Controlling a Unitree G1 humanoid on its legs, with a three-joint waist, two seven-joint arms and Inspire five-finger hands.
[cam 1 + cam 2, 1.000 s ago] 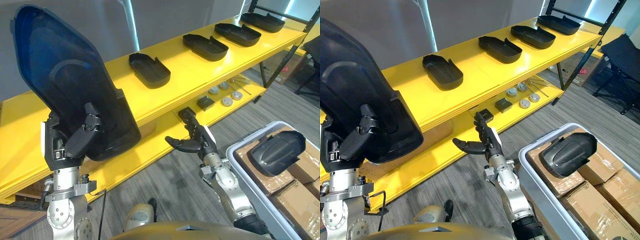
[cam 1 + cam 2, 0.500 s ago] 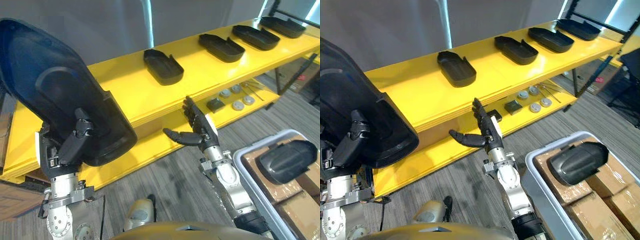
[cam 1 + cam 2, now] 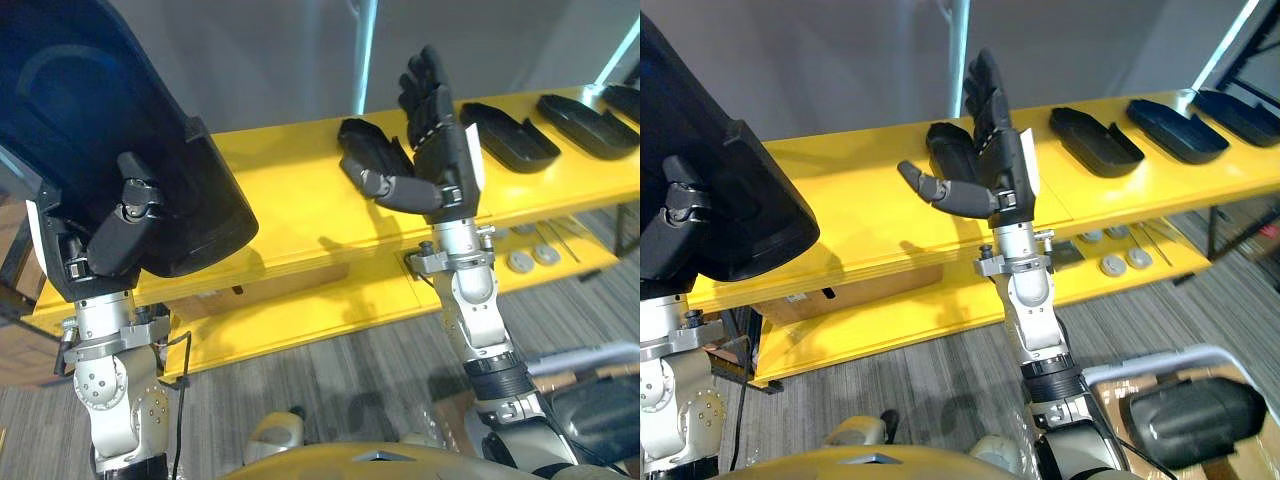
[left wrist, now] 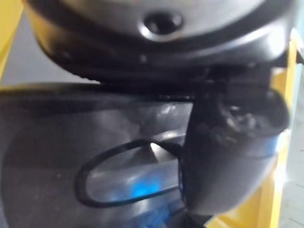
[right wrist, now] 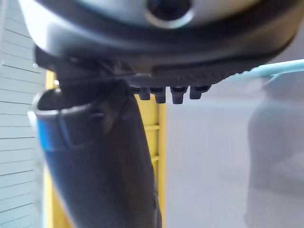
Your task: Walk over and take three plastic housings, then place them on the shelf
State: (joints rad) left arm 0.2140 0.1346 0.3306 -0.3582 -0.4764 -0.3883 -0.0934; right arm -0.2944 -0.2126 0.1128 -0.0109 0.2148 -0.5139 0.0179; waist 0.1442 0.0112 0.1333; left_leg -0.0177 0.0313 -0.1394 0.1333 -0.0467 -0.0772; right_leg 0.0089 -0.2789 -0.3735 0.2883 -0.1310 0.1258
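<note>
My left hand (image 3: pixel 118 228) is shut on a large dark plastic housing (image 3: pixel 90 110), held upright at the left before the yellow shelf (image 3: pixel 285 205). In the left wrist view its thumb (image 4: pixel 223 156) lies across the housing's hollow inside (image 4: pixel 71 142). My right hand (image 3: pixel 437 150) is raised in front of the shelf, open, fingers straight up and thumb (image 5: pixel 99 161) out to the side, holding nothing. Several more housings lie in a row on the shelf's top board: one (image 3: pixel 362 140) just behind the right hand, others (image 3: pixel 508 135) to its right.
The lower shelf board holds small round parts (image 3: pixel 530 260), with a cardboard box (image 3: pixel 840 295) under the top board. At the lower right stands a grey bin (image 3: pixel 1185 355) with another dark housing (image 3: pixel 1190 420) in it. Grey wood-plank floor lies in front of the shelf.
The camera has swung left along the shelf. My right hand has risen from below the shelf's edge to above its top board. The left hand keeps hold of the housing.
</note>
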